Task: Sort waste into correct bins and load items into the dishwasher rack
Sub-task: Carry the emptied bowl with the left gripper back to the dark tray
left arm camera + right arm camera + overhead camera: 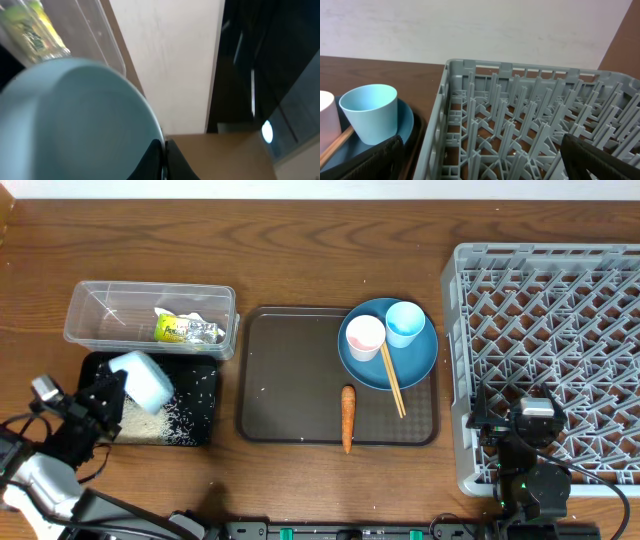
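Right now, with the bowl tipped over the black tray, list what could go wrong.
1. The left gripper pinches the small bowl by its rim only, so it may slip or swing on the way to the rack.
2. Rice lies close to the black tray's low right edge. Shaking the bowl may send grains onto the table.
3. The chopsticks rest across the blue plate's rim, so lifting the plate may roll them off.

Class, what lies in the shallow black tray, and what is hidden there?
Loose white rice grains lie scattered in the black tray. The light-blue bowl, held by the left claw, covers its upper part, so the floor beneath it cannot be seen.
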Tool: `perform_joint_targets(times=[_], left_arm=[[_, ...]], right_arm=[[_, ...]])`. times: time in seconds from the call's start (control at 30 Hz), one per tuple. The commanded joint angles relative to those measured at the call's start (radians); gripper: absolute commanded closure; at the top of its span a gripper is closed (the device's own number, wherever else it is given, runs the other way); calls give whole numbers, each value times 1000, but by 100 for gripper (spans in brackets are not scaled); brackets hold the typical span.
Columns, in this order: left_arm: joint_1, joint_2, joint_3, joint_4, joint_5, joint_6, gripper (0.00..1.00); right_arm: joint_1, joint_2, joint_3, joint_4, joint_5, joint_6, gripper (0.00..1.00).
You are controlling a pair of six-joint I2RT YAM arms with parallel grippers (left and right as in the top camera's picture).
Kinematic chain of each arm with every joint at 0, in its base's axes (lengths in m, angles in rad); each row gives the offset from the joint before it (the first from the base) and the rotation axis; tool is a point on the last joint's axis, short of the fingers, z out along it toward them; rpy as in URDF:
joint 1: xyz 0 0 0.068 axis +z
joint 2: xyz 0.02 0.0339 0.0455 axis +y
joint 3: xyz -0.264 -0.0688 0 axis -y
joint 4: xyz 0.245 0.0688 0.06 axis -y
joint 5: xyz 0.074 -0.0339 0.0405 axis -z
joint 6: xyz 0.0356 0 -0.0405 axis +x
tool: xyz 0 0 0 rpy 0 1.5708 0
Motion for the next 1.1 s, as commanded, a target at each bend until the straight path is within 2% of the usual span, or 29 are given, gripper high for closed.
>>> perform_joint_targets(times=[0.0, 0.1, 0.4, 0.6, 0.7, 0.9, 1.07], left_arm=[[-77, -47, 27, 5, 24, 13, 93], [-174, -96, 60, 5, -22, -12, 94], [-480, -338, 103, 47, -373, -180, 94], [-689, -459, 102, 0, -628, -195, 94], [-798, -472, 102, -7, -739, -216, 94], [-983, -438, 97, -15, -866, -214, 94], [-1142, -395, 97, -80, -951, -151, 94]], right_arm=[[-3, 0, -1, -4, -1, -10, 1], [-3, 0, -1, -4, -1, -10, 1], [-3, 0, -1, -4, -1, -10, 1], [-3, 0, -1, -4, -1, -10, 1], [-3, 0, -1, -4, -1, -10, 1], [-3, 0, -1, -4, -1, -10, 1], [-3, 0, -1, -4, -1, -10, 1]])
